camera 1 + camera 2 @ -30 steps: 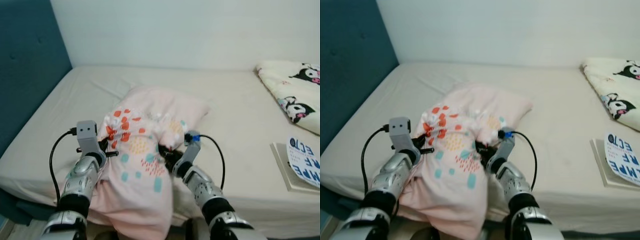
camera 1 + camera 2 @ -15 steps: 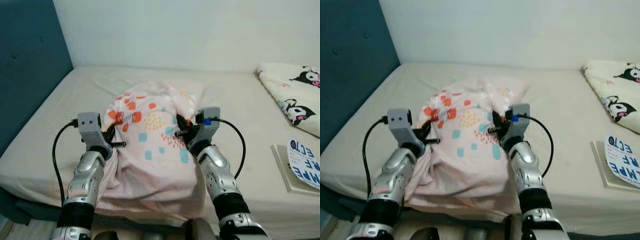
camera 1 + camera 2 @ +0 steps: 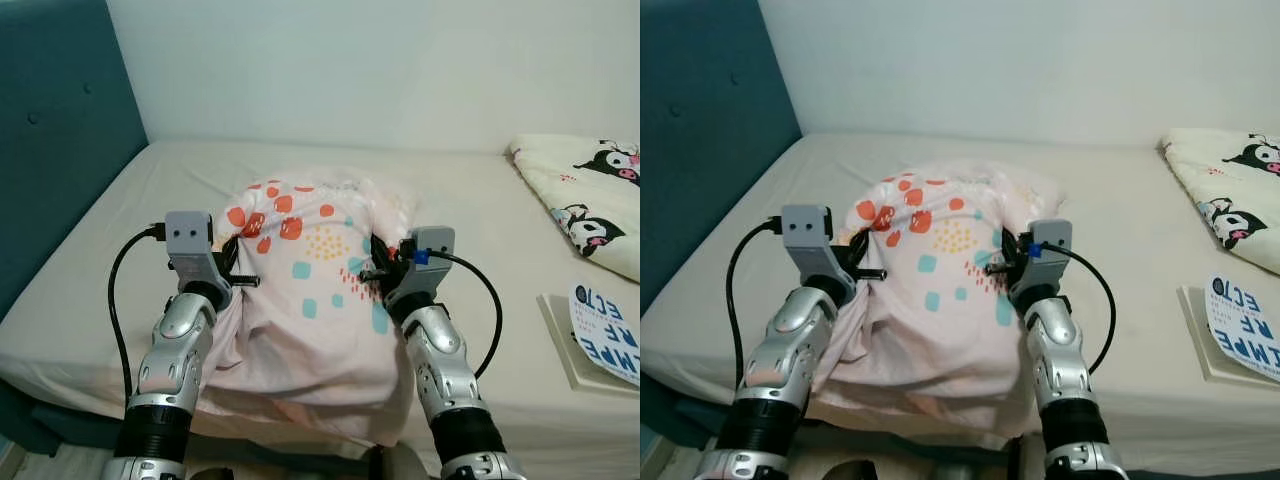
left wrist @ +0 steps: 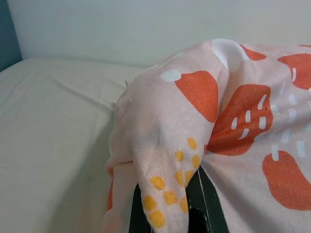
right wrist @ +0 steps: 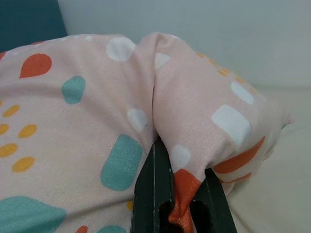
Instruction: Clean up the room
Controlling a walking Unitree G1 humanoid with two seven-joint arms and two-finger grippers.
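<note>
A pink pillow with orange, teal and yellow spots is held up over the front part of the beige bed, its lower half hanging past the mattress edge. My left gripper is shut on the pillow's left side, and its black fingers pinch a fold of the cloth. My right gripper is shut on the pillow's right side, with cloth bunched between its fingers.
A teal padded headboard stands at the left. A cream blanket with black cartoon figures lies at the bed's right. A white board carrying a blue-lettered sheet rests near the right front edge.
Both grippers have lifted the pillow and carried it forward over the bed. The pillow now hangs spread between them, higher than before.
</note>
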